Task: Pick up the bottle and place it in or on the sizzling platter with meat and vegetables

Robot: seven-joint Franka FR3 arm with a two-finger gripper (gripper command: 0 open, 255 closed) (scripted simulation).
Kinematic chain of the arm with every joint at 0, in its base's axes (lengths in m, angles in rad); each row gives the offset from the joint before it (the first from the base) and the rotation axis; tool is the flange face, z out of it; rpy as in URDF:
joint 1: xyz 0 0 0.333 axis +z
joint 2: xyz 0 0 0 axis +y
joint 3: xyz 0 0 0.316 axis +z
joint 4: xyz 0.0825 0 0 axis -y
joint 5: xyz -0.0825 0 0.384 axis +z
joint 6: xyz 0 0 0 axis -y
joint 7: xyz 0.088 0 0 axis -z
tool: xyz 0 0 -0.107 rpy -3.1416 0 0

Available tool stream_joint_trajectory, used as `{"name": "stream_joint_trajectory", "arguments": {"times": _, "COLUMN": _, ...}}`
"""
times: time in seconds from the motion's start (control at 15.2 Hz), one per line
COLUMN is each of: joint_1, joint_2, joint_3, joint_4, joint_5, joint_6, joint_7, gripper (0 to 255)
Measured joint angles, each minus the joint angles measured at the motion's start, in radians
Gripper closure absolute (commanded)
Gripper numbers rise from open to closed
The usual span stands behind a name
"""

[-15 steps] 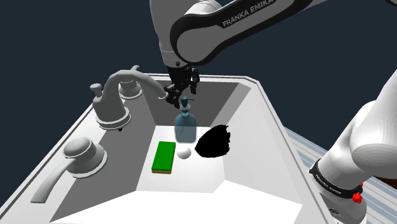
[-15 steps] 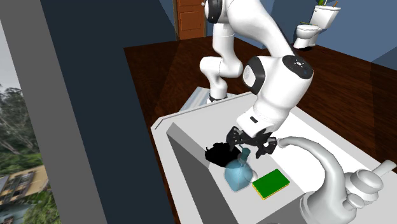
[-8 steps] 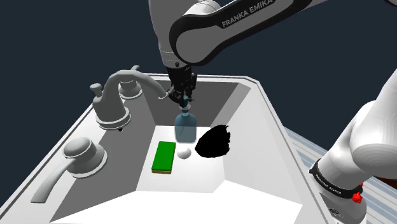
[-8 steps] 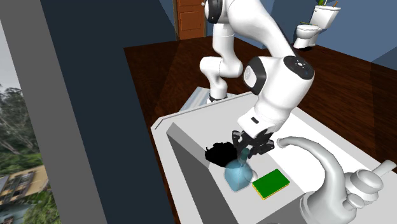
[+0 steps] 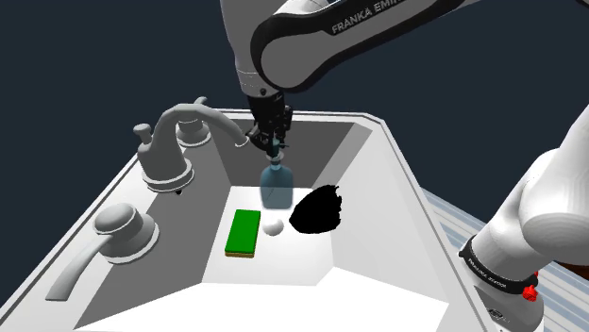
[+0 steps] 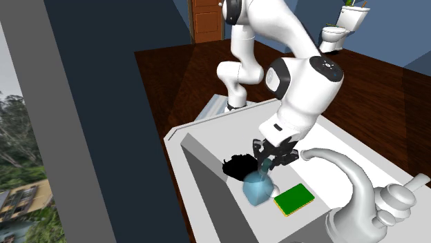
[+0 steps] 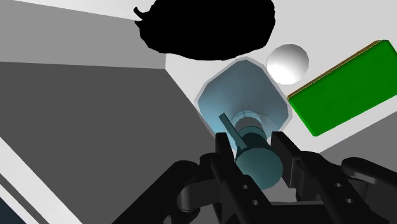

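Note:
A translucent blue pump bottle stands upright in the white sink basin, below the faucet spout. My black gripper comes down from above and is shut on the bottle's pump head. In the wrist view the fingers clasp the teal pump cap, with the bottle's body beyond them. The platter is drawn as a flat black shape on the basin floor, just beside the bottle on the shoulder view's right. In the second exterior view the bottle hangs under the gripper, next to the black shape.
A green sponge and a small white ball lie on the basin floor near the bottle. A grey faucet with handles arches over the basin's left edge, close to the gripper. The sloped basin walls surround everything.
The fingers, open around the pump head a second ago, have shut on it. The bottle has since risen very slightly with the gripper.

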Motion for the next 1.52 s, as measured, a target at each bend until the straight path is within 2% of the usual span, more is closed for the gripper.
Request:
{"name": "stream_joint_trajectory", "arguments": {"times": 1.32, "joint_1": 0.0, "joint_2": -0.04, "joint_3": 0.002, "joint_4": 0.228, "joint_5": 0.029, "joint_6": -0.26, "joint_7": -0.047, "gripper": 255}}
{"name": "stream_joint_trajectory", "arguments": {"times": 1.52, "joint_1": -0.007, "joint_2": -0.083, "joint_3": -0.004, "joint_4": 0.214, "joint_5": 0.046, "joint_6": -0.284, "joint_7": -0.068, "gripper": 255}}
